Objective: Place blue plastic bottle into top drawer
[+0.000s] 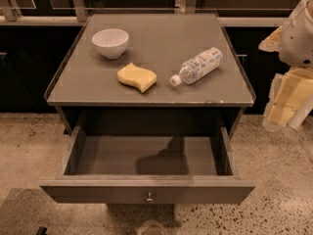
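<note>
The blue plastic bottle (198,65) lies on its side on the table top (161,33), right of centre, with its white cap pointing to the front left. The top drawer (98,191) stands pulled out below the table's front edge, and its inside holds nothing but a shadow. Its round metal knob (149,197) sits at the centre of the front panel. My gripper (283,119) hangs at the far right of the view, beside the table's right front corner and clear of the bottle. It holds nothing.
A wavy yellow sponge (137,77) lies just left of the bottle. A white bowl (110,42) stands at the back left of the table top. The table has low raised side rims. Speckled floor surrounds the drawer. Dark cabinets stand behind.
</note>
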Controlling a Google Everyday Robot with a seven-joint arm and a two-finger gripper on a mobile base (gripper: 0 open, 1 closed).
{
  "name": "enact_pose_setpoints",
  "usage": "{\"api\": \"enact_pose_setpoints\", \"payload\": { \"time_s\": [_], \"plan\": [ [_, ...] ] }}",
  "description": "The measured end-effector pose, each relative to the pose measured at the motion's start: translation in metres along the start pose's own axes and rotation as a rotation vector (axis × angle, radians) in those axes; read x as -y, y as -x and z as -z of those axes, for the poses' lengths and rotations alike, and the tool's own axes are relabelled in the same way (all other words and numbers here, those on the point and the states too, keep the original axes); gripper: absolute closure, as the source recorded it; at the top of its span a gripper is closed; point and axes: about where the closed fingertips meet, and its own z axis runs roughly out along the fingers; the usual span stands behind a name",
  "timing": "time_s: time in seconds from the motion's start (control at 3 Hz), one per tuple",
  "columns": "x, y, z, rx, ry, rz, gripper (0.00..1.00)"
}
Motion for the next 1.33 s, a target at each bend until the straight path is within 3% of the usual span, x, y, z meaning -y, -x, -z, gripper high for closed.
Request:
{"api": "enact_pose_setpoints", "payload": {
  "time_s": [0.33,0.67,1.0,1.33],
  "plan": [
    [0.003,0.004,0.000,-0.002,-0.010,0.012,0.00],
    [0.029,0.025,-0.007,0.016,-0.017,0.131,0.00],
    [0.068,0.049,-0.032,0.083,0.035,0.307,0.00],
    [0.109,0.053,-0.068,0.181,0.068,0.408,0.00]
  ]
}}
